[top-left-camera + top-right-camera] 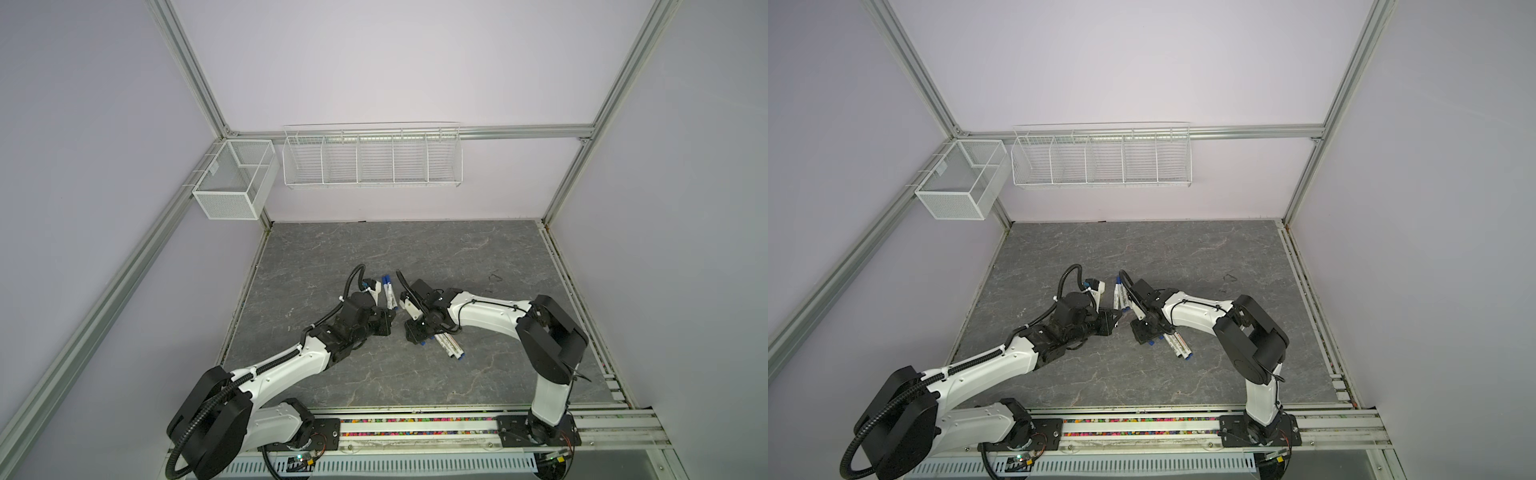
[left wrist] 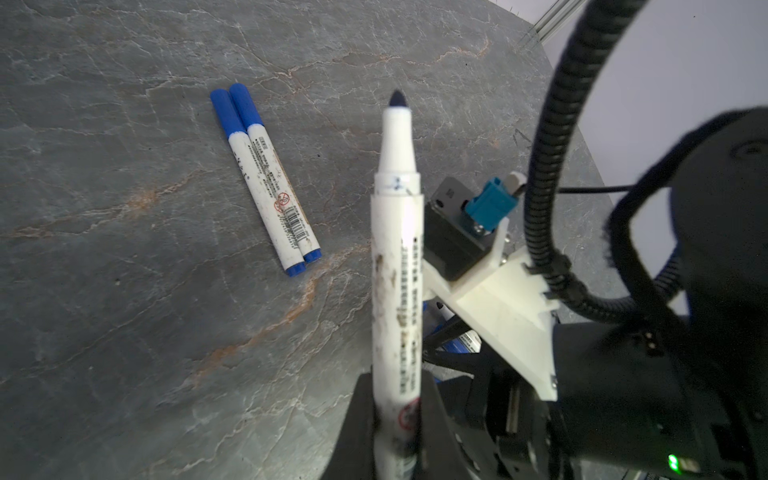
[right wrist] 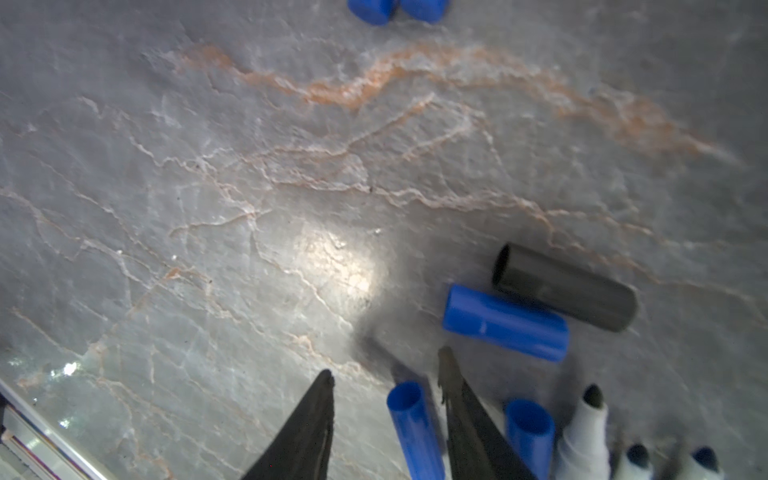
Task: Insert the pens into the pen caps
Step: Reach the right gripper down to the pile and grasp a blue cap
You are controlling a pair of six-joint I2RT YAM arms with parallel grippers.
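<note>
As viewed from the left wrist, noted left pincer clamped on uncapped pen, dark tip bare, barrel print too blurred to read. Logged two capped pens touching side by side on surface; barcode and red prohibition mark visible, digits unreadable. Found right pincer partly spread, gripping nothing, blue cap lying between its fingers; second blue cap and black cap near.

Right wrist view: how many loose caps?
4: blue cap within open right pincer; second blue cap by uncapped pens; third blue cap beside black cap. Others may be hidden.
</note>
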